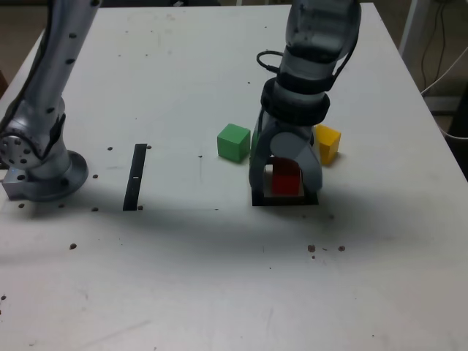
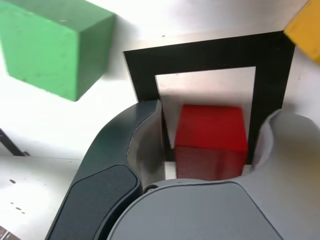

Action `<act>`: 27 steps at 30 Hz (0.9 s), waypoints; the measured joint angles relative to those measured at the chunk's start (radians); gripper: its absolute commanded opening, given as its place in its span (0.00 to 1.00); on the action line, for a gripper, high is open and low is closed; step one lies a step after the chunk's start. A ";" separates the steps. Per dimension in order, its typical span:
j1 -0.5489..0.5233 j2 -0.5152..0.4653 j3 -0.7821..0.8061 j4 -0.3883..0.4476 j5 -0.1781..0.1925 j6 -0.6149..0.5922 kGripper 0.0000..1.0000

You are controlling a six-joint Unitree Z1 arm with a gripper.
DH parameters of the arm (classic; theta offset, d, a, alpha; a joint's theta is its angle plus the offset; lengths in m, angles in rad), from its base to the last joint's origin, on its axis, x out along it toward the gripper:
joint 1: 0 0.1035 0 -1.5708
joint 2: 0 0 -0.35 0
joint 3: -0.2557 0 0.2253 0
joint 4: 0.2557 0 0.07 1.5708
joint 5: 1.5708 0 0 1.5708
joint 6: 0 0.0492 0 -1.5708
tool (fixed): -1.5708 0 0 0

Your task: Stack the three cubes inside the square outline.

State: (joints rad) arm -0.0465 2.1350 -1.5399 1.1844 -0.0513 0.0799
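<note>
The red cube rests on the table inside the square outline, toward its near side. My gripper points down over it at a slight tilt. Its jaws straddle the cube, open, and the wrist view shows a small gap on each side. The green cube sits outside the outline, to the exterior view's left of the gripper. The yellow cube is just beyond the outline at the exterior view's right, partly hidden by the arm.
A straight black strip lies on the white table at the exterior view's left. The arm's base stands at the left edge. Cables hang past the table's right side.
</note>
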 measured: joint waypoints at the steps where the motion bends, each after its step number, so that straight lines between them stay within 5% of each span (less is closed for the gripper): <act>1: 0.000 -0.006 0.001 0.000 0.001 0.000 0.96; 18: 0.000 -0.133 -0.060 0.124 0.082 -0.009 0.97; 27: 0.000 -0.136 -0.132 0.181 0.094 -0.009 0.97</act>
State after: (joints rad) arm -0.0465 1.9987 -1.6716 1.3656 0.0432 0.0706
